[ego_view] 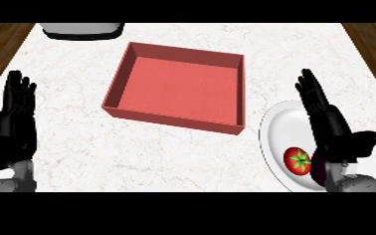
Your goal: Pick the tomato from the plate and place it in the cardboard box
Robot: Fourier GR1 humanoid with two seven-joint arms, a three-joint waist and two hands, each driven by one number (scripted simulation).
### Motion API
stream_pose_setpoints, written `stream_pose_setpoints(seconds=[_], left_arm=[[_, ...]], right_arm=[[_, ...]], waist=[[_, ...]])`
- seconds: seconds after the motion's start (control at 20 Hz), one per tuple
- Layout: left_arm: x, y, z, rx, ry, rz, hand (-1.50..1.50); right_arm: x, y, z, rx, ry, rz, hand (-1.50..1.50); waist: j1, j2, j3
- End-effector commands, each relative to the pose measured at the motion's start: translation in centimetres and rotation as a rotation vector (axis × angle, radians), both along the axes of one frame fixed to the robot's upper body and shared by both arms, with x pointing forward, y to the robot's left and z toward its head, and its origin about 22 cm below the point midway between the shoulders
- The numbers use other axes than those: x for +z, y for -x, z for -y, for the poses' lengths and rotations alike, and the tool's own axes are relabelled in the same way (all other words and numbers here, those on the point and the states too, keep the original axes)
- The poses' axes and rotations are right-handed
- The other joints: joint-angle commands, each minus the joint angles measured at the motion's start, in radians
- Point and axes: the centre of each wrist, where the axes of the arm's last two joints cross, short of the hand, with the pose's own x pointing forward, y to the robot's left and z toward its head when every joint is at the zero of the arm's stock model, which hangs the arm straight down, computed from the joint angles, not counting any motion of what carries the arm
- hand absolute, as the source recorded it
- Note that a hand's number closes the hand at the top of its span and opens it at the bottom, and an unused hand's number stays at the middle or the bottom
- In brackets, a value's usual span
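Counter (pixel 73 144): white marble top; brown wood shows past its two far corners.
Grey-white object (pixel 81 30): stands at the far left edge of the counter, cut by the view's edge; I cannot tell what it is. It is well apart from the box and the plate.
Cardboard box (pixel 172 119): reddish, square, open at the top, a little turned; it sits in the middle of the counter, to the left of the plate and beyond it. Nothing is inside it.
Way between plate and box: only bare counter lies there.
Plate (pixel 275 129): white and round, at the near right, partly covered by the right hand.
Tomato (pixel 297 160): red with a green star-shaped stem, lying on the near part of the plate.
Right hand (pixel 323 117): over the right part of the plate, fingers straight and pointing away, holding nothing; the tomato is just beside its wrist, on the left.
Left hand (pixel 16 114): at the view's left edge, resting with fingers up and spread, holding nothing, well apart from the box.
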Motion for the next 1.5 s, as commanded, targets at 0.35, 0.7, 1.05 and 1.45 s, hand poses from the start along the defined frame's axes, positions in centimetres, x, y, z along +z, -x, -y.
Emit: stream_pose_setpoints(seconds=[0.35, 0.7, 1.05, 1.45], left_arm=[[-3.5, 2.2, 0.4, -0.147, -0.148, -0.295, 0.0], [-3.1, 0.7, 3.0, -0.221, -0.162, -0.343, 0.0], [-3.1, 1.4, 3.2, -0.207, -0.175, -0.327, 0.0], [-3.2, 1.6, 3.1, -0.238, -0.157, -0.349, 0.0]], right_arm=[[1.9, 0.6, 9.3, -0.528, 0.451, 0.137, 1.5], [-1.9, 6.6, 4.7, -0.732, 0.091, 0.278, -1.5], [0.3, 8.7, 8.3, -0.533, 0.56, -0.049, -1.5], [5.2, 10.0, 7.6, -0.225, 0.813, -0.478, -1.5]], waist=[[-0.058, 0.034, 0.0], [-0.011, 0.016, 0.01], [-0.007, 0.017, 0.005], [0.006, 0.017, 0.003]])
